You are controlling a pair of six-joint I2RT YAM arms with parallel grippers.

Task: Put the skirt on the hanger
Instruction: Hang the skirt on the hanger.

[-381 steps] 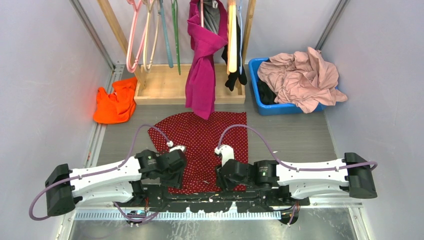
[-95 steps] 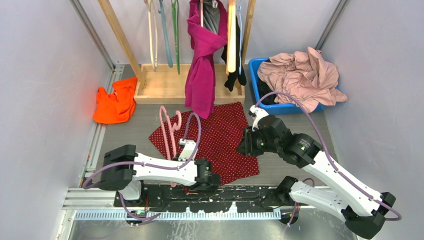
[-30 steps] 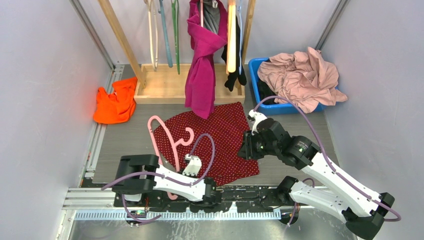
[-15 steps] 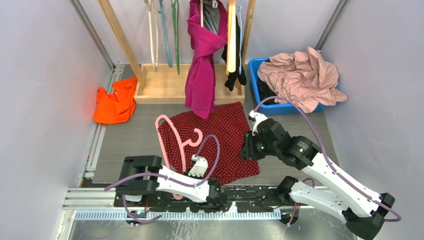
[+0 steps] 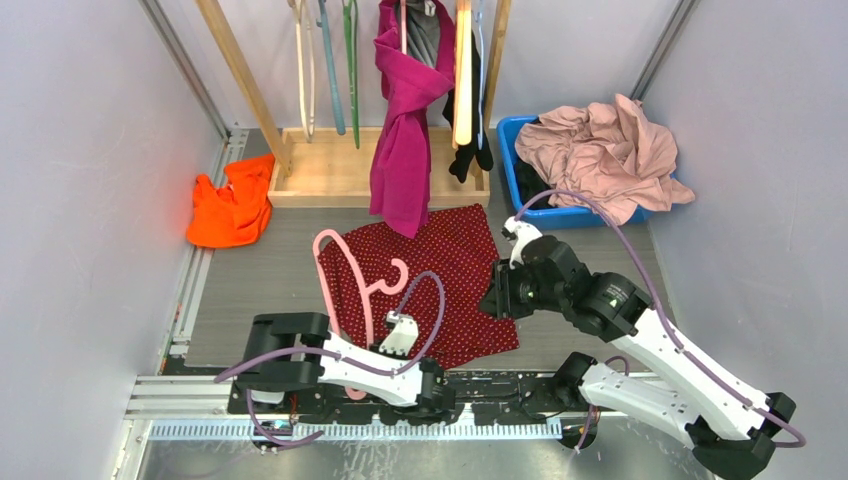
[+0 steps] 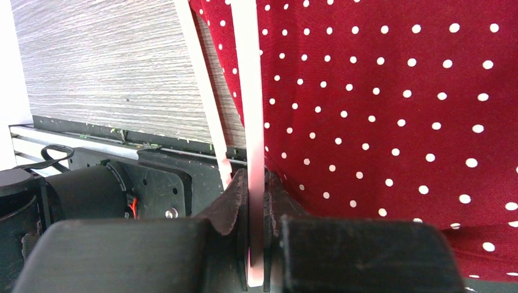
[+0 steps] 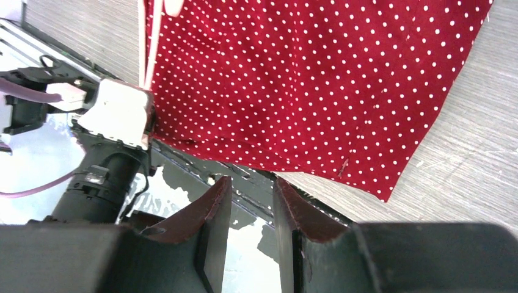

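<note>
The dark red, white-dotted skirt (image 5: 450, 270) lies flat on the grey table between the arms. The thin pink hanger (image 5: 345, 275) stands tilted over its left part, hook pointing right. My left gripper (image 5: 378, 340) is shut on the hanger's hook-side bar. In the left wrist view, the pink hanger bar (image 6: 247, 91) runs up from the left gripper (image 6: 256, 183) beside the skirt (image 6: 379, 91). My right gripper (image 5: 500, 300) hovers open over the skirt's right edge. In the right wrist view, the right gripper (image 7: 251, 183) holds nothing, with the skirt (image 7: 305, 79) and hanger (image 7: 149, 36) beyond it.
A wooden rack (image 5: 330, 170) at the back holds several hangers (image 5: 330, 60), a tan wooden hanger (image 5: 463, 70) and a magenta garment (image 5: 405, 140) that hangs down to the skirt's far edge. A blue bin (image 5: 520, 200) holds a pale pink garment (image 5: 610, 150). An orange cloth (image 5: 232, 205) lies at the left.
Earlier the pink hanger hung on the rack; my left gripper now holds it. Over the last second it shifted slightly right over the skirt. The right gripper edged slightly right.
</note>
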